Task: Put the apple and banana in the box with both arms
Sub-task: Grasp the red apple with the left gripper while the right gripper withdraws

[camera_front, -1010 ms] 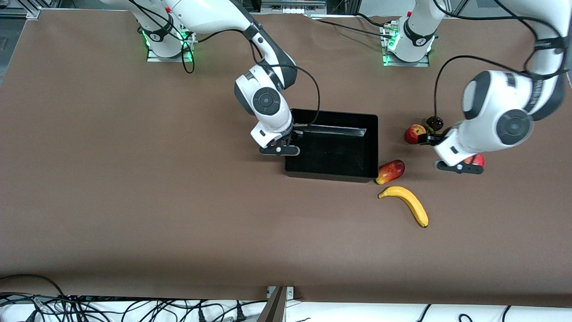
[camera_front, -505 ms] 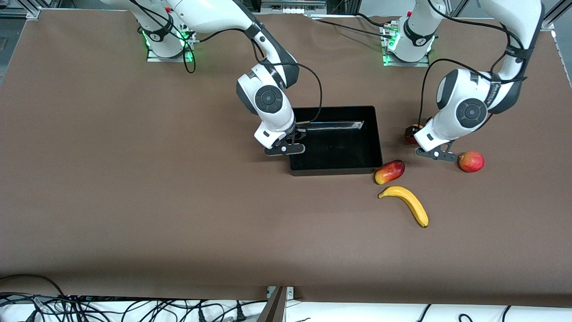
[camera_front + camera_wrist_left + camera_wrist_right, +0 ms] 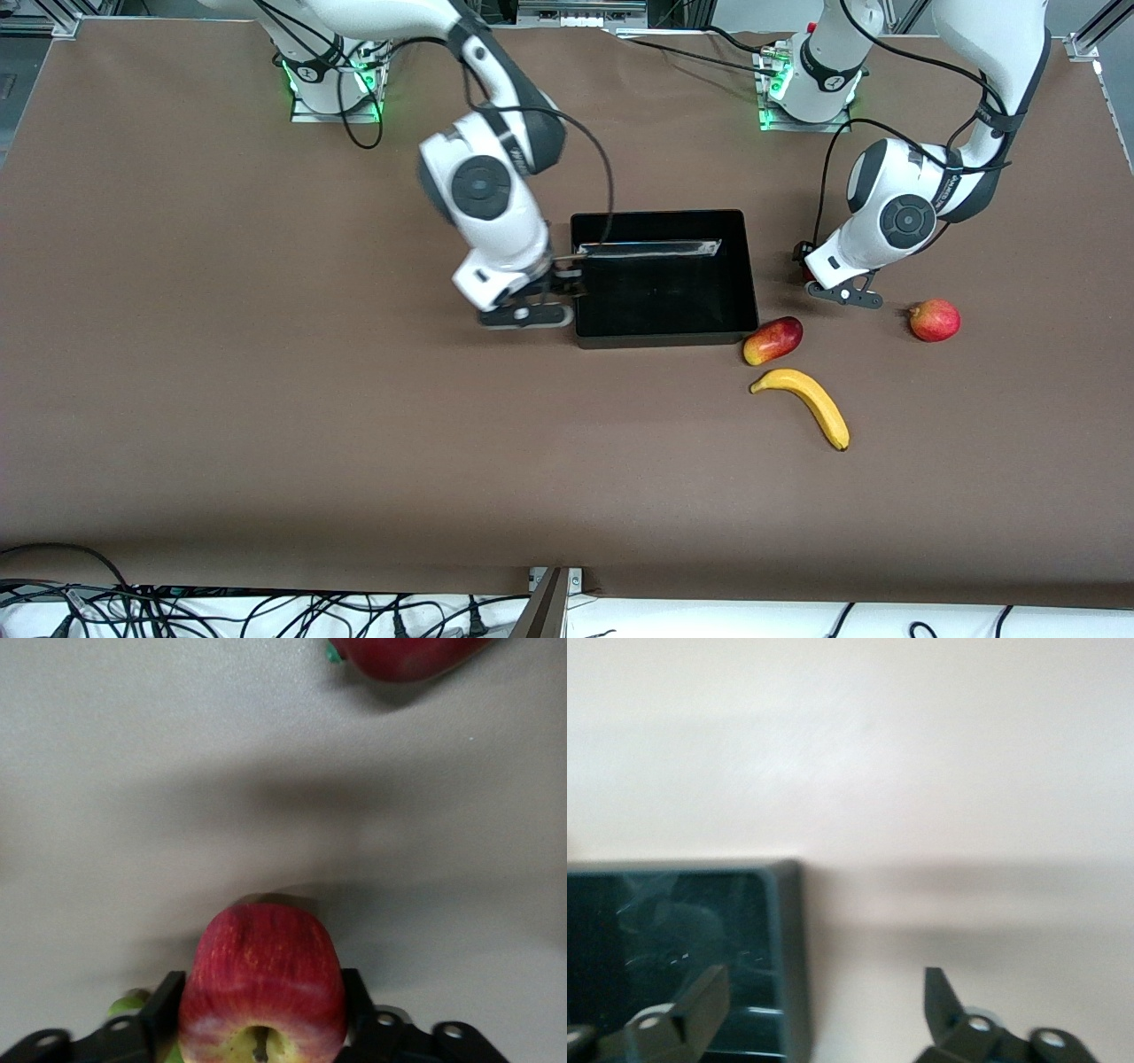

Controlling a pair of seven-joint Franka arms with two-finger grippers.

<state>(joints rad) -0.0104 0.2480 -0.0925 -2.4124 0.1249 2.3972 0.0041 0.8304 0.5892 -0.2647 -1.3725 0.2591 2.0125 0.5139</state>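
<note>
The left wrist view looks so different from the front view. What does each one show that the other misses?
Only the left wrist view shows the apple plainly, between the left tool's fingers, stem dimple facing the camera. Only the front view shows the box, the banana and the right tool, open at the box's edge. Both show the table and the mango-like fruit.

Light is even and bright from above. The table (image 3: 266, 399) shows soft shadows under both arms. A glare stripe lies on the box (image 3: 664, 257) at its 12 o'clock wall. The right wrist view is washed out and blurred; the box looks soft.
</note>
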